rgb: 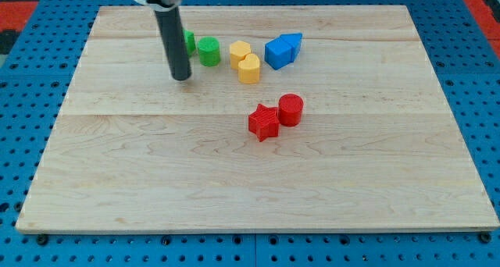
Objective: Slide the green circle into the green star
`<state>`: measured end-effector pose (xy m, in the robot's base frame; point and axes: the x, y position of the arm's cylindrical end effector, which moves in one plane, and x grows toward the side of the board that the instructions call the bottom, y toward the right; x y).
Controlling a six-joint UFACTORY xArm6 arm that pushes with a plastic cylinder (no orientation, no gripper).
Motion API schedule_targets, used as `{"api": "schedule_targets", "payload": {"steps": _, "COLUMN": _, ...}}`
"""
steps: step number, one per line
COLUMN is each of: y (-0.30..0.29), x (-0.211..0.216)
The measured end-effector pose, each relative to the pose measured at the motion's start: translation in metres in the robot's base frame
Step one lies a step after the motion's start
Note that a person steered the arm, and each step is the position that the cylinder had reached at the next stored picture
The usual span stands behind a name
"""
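Rod work on a pale wooden board [234, 181]: my tip [181, 77] rests on the wood toward the view's top left, a plain rod end with no claw to open, holding nothing. Just behind the rod, a green block [189, 40] peeks out, mostly hidden; its shape cannot be made out, though it is likely the green star. Just to its right stands the green circle [208, 51], close beside it, whether touching cannot be told. Further right sit two yellow blocks [244, 61], then two blue blocks [282, 50] pressed together; below them lie a red star [264, 122] and a red cylinder [291, 109]. To do the push well, my tip should probably round the circle to its right side, clear of the yellows, then shove leftward.
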<state>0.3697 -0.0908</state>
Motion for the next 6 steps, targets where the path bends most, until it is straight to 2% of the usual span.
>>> {"api": "schedule_targets", "payload": {"steps": 1, "y": 0.046, "x": 0.011}}
{"api": "schedule_targets", "payload": {"steps": 2, "y": 0.049, "x": -0.015}}
{"api": "schedule_targets", "payload": {"steps": 4, "y": 0.041, "x": -0.042}}
{"api": "schedule_targets", "payload": {"steps": 5, "y": -0.005, "x": -0.05}}
{"api": "schedule_targets", "payload": {"steps": 6, "y": 0.002, "x": -0.03}}
